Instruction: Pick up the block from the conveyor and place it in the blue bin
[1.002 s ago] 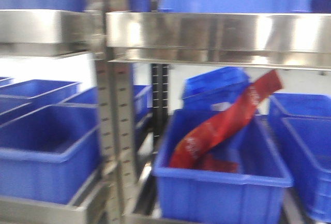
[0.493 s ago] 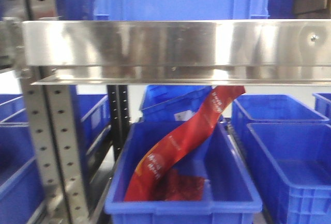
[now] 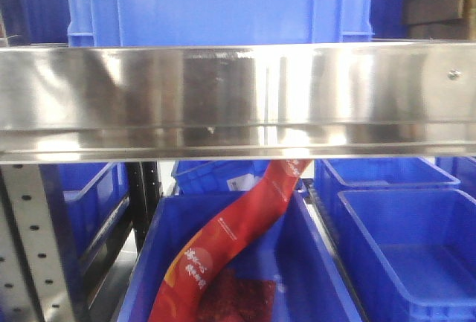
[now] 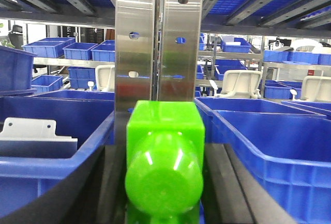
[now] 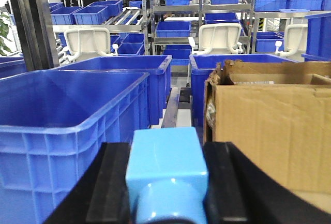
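In the left wrist view a bright green block (image 4: 164,131) with a rounded stud sits between the black fingers (image 4: 98,188) of my left gripper (image 4: 164,182), which is shut on it. My right gripper (image 5: 166,182) is likewise shut on a light blue block (image 5: 166,154), black fingers (image 5: 116,182) pressed to both its sides. Blue bins surround both: one right of the left gripper (image 4: 269,146), and a large empty one left of the right gripper (image 5: 67,115). The conveyor is out of view.
A steel shelf rail (image 3: 238,99) spans the front view, with a blue crate (image 3: 223,2) on top. Below is a blue bin (image 3: 316,270) holding red packets (image 3: 223,248). A steel post (image 4: 158,43) stands ahead of the left gripper. A cardboard box (image 5: 269,131) is right of the right gripper.
The front view has shifted: the perforated shelf post slid to the left edge, and the steel rail came lower and larger. The bin with the red packets moved left and down.
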Robot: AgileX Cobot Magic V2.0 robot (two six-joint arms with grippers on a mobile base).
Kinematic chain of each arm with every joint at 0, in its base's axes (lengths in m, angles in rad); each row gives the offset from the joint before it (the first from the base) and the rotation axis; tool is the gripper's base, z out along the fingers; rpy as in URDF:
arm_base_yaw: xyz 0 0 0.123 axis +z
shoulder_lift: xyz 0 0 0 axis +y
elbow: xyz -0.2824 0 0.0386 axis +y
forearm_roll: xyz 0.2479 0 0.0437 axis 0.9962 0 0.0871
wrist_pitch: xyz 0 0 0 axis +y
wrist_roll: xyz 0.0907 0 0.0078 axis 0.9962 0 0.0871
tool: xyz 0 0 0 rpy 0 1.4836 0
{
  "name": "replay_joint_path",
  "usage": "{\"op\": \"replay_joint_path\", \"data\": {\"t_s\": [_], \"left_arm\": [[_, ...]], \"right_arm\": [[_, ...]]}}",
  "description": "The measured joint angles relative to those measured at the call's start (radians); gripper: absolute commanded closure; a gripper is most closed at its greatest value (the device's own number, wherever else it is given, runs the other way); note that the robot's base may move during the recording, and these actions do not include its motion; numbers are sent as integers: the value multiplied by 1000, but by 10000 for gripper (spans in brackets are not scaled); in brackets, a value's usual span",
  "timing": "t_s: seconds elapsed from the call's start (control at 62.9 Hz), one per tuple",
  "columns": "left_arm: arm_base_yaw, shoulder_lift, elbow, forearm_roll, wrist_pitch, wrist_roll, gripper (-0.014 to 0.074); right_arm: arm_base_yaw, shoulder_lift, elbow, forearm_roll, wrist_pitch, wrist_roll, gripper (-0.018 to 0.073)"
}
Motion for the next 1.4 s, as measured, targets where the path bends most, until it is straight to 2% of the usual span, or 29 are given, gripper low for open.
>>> {"op": "replay_joint_path", "data": {"t_s": [0.763, 1.081, 1.399], "left_arm": [[0, 0, 0, 0, 0, 0, 707], [-84, 0, 0, 0, 0, 0, 707], [-86, 0, 0, 0, 0, 0, 707]], "right_arm": [[0, 0, 0, 0, 0, 0, 721], [0, 0, 0, 0, 0, 0, 721], [0, 0, 0, 0, 0, 0, 721]]}}
